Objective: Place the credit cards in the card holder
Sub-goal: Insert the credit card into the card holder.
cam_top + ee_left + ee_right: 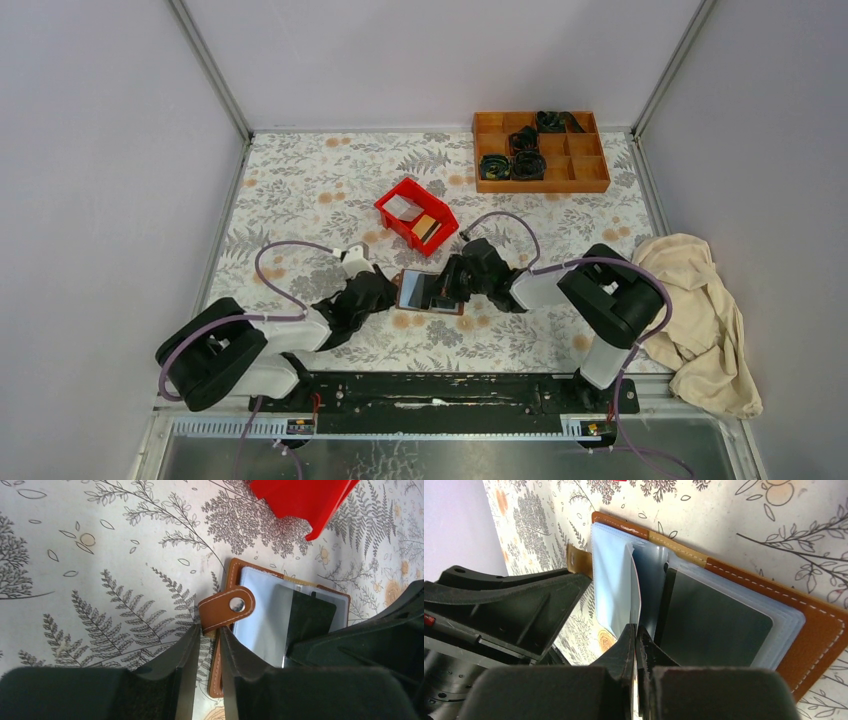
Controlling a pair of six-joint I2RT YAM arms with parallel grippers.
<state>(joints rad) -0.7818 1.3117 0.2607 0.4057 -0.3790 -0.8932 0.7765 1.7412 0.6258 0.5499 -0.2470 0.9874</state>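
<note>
The brown card holder [428, 291] lies open on the table between my two grippers, its pale blue sleeves up. My left gripper [210, 632] straddles its left edge just below the snap strap [227, 607]; its jaws are narrow, with a sliver of table still showing beside the leather. My right gripper [636, 630] is shut on one thin blue sleeve leaf [636, 587], which stands lifted. A dark rectangle [719, 625] sits in a sleeve to the right. The white credit card [403, 207] and the gold-tan credit card [426, 227] lie in the red bin [392, 207].
The red bin stands just behind the card holder, and its corner [300, 500] shows in the left wrist view. An orange wooden compartment tray [590, 182] holding dark items is at the back right. A cream cloth [700, 320] lies at the right edge.
</note>
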